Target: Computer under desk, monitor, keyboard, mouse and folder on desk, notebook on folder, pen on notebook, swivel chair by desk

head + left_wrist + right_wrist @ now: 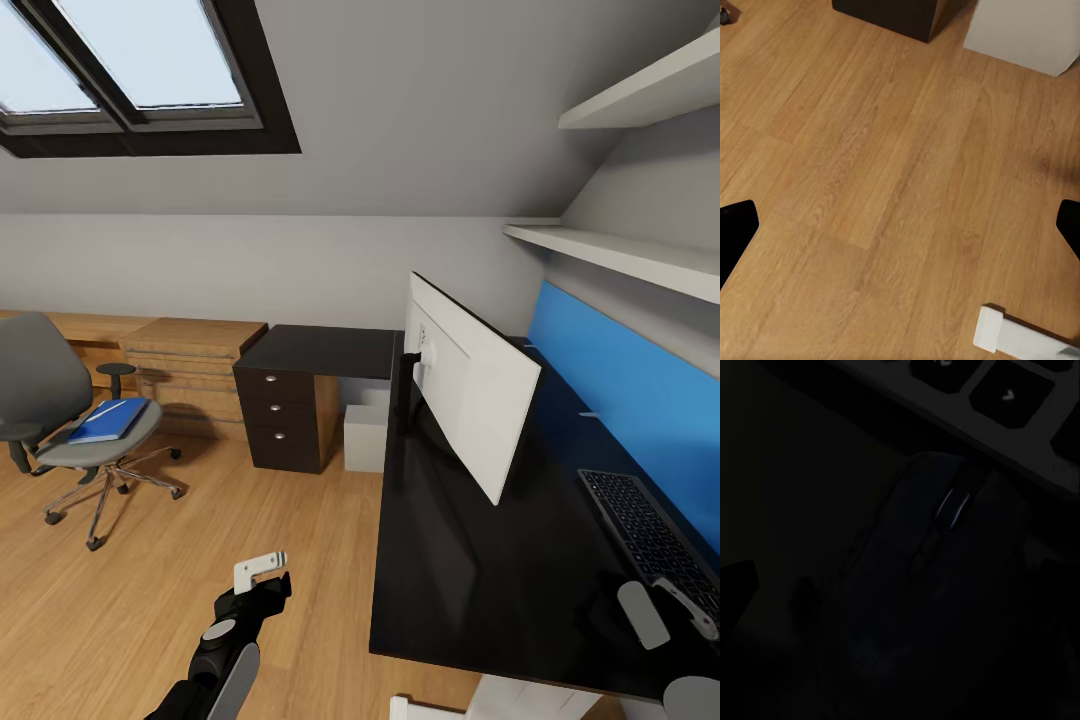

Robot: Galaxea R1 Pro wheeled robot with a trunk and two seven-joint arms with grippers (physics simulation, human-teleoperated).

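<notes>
The monitor [470, 385] stands on the black desk [470, 570], its pale back toward me. The keyboard [645, 535] lies at the desk's right by the blue wall panel. My right gripper [665, 610] hangs open just over the mouse [937, 585], which rests on the desk beside the keyboard [1005, 397]. The computer [365, 435] sits on the floor under the desk. The blue folder [108, 420] lies on the swivel chair [45, 390] at the far left. My left gripper [265, 572] is open and empty above the wooden floor. The notebook and pen are out of view.
A dark three-drawer unit [280, 420] holds up the desk's far wing, beside the computer [1020, 30]. Low wooden shelving [190, 360] lines the back wall. The desk's white pedestal leg [1020, 337] is near my left gripper. Shelves [620, 255] hang above the desk.
</notes>
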